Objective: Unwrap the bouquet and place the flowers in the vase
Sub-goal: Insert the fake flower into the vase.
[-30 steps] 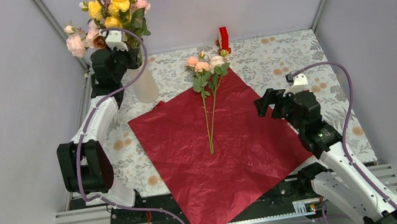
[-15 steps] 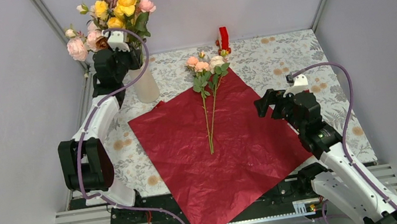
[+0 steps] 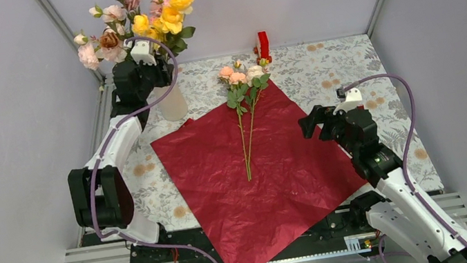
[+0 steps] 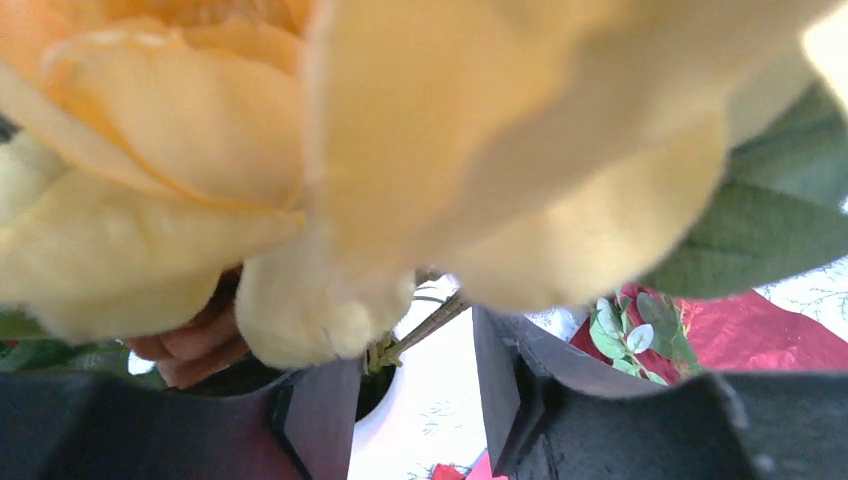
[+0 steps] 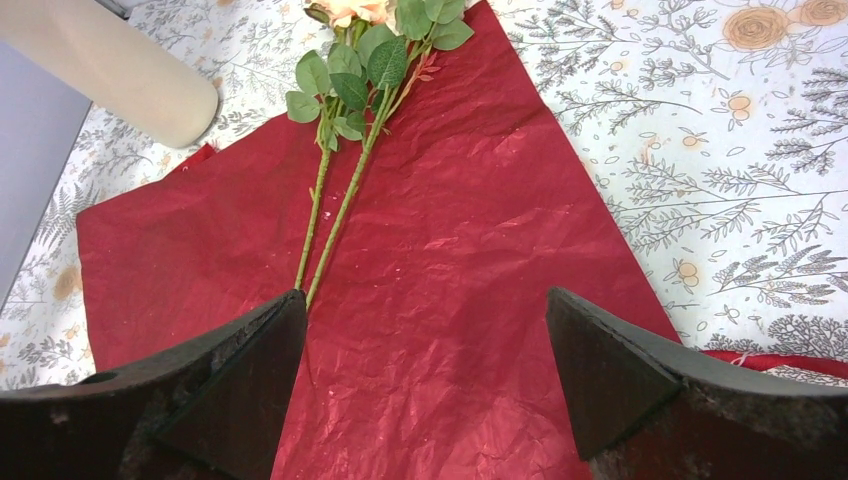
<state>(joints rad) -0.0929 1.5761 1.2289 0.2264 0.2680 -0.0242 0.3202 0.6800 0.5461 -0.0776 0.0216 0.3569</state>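
Note:
The cream-white vase [image 3: 173, 103] stands at the back left and holds a bunch of yellow, pink and brown flowers [image 3: 151, 21]. My left gripper [image 3: 153, 73] hovers just over its mouth. In the left wrist view that gripper [image 4: 415, 370] has its jaws apart, with a thin stem [image 4: 425, 325] running loose beside the left finger and a big yellow rose [image 4: 400, 130] filling the frame. Two pink and peach flowers [image 3: 240, 78] lie on the spread dark red wrapping paper [image 3: 260, 190]. My right gripper [image 3: 310, 123] hangs open and empty over the paper's right side [image 5: 425, 340].
A small red block [image 3: 263, 45] stands at the back edge of the floral tablecloth [image 3: 339, 60]. Grey walls close in the table on three sides. The paper's near corner hangs over the front rail [image 3: 95, 253].
My left jaws have opened from a shut grip on the stems. The bunch in the vase has swung to the right. The right arm has not moved.

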